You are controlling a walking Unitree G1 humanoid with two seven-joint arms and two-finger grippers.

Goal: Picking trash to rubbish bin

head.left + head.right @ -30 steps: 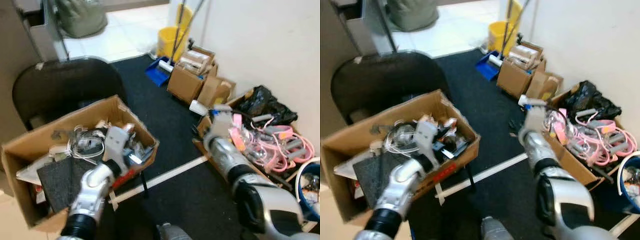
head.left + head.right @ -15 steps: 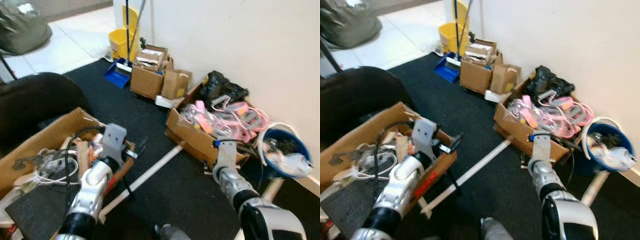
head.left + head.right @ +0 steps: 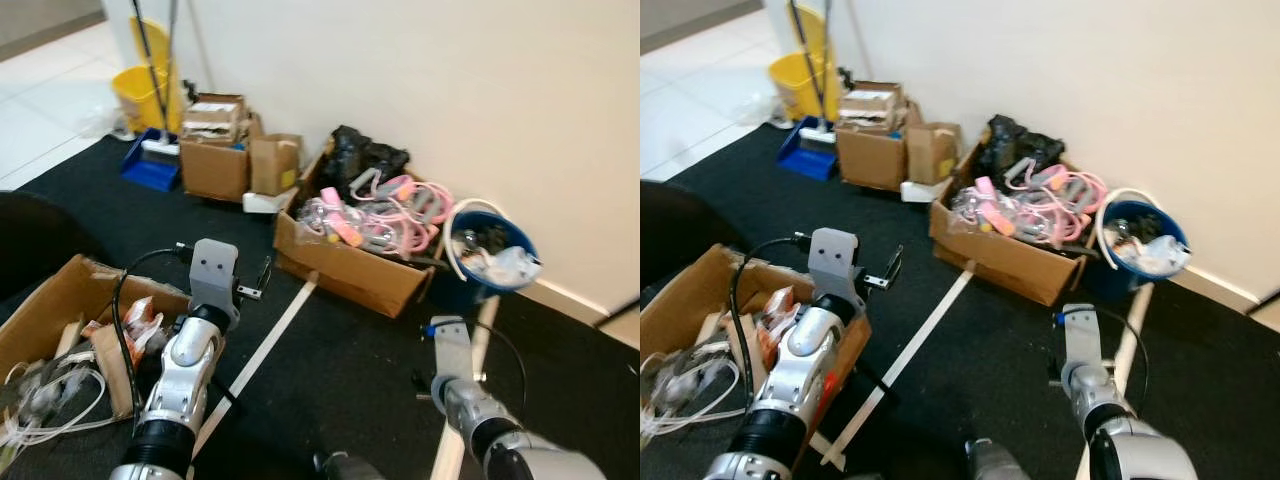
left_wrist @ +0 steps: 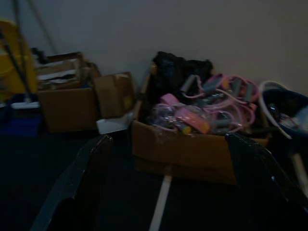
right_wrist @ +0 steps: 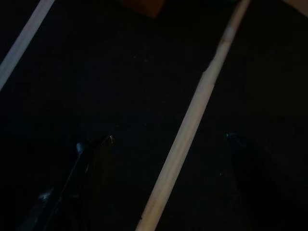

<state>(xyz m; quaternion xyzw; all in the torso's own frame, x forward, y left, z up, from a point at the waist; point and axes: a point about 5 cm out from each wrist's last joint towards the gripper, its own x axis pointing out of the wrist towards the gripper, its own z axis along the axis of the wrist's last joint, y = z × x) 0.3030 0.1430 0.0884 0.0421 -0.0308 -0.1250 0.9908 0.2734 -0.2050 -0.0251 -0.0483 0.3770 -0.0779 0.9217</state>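
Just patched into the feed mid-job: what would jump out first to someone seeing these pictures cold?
Most striking is the cardboard box by the white wall, heaped with pink tubing, and the blue bucket of trash just to its right. On the near left, another open box holds white cables. The left pincer points at the pink clutter, fingers apart; the right pincer, open, hangs over a pale floor strip.

Count, floor against the wall:
- Cardboard boxes: 4. One large open box (image 3: 352, 268) full of pink and grey cords; one medium box (image 3: 212, 165); one small box (image 3: 272, 163) touching it; one open box (image 3: 48, 310) by the left arm, holding white cables.
- Buckets: 2. One blue (image 3: 487, 262), stuffed with rubbish; one yellow (image 3: 139, 92).
- Blue dustpan (image 3: 152, 170): 1.
- Black bag (image 3: 364, 160): 1.
- White strips on the black carpet: 2, one (image 3: 266, 346) beside the large box, one (image 3: 470, 372) below the blue bucket.
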